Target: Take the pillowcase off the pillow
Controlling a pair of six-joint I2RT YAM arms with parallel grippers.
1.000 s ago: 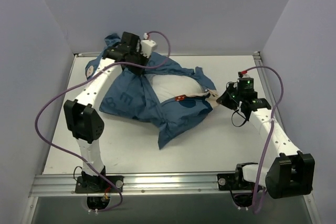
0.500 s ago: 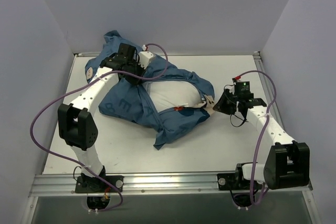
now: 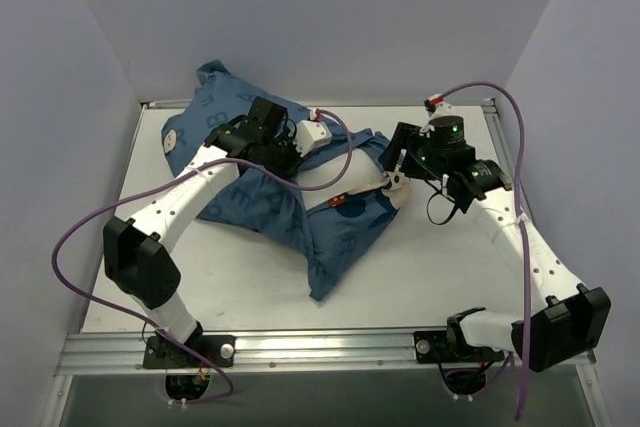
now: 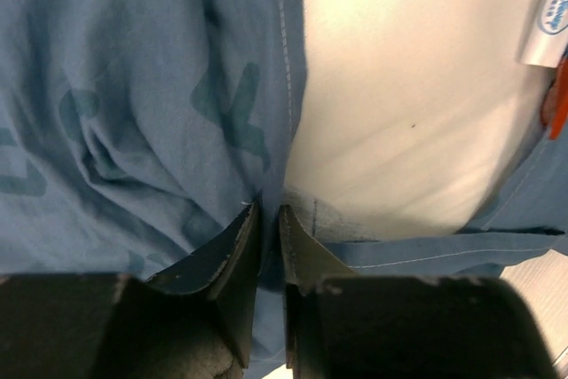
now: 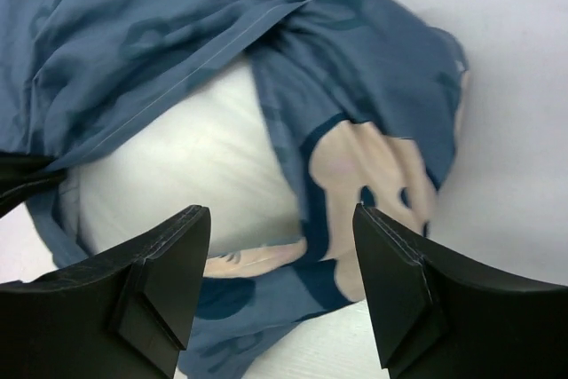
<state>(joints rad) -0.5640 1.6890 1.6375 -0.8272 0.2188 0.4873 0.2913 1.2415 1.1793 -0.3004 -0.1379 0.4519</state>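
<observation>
— The pillowcase (image 3: pixel 240 209), where does it lie?

— On the far half of the desk (image 3: pixel 430 267), spread from the far left corner toward the middle. One crumpled corner trails toward the near edge. It is still around the pillow (image 3: pixel 322 185), whose white shows only through the opening at the middle.

— And the left tool (image 3: pixel 288 160)?

— It sits at the left side of that opening. In the wrist view the left tool (image 4: pixel 269 215) has its fingers pressed almost together, with the stitched hem of the pillowcase (image 4: pixel 133 86) pinched between them, right where the blue meets the white pillow (image 4: pixel 399 113). A small white tag (image 4: pixel 543 19) shows at the pillow's far right edge, with something red just below it.

— The right tool (image 3: pixel 400 163)?

— It is over the right end of the bundle. Seen from its own camera, the right tool (image 5: pixel 282 219) has its fingers spread wide and grips nothing. Below them lie the pillow (image 5: pixel 177 166) and folds of pillowcase (image 5: pixel 133 33) with a beige mouse face (image 5: pixel 355 175). I cannot tell whether the fingertips touch the cloth.
</observation>
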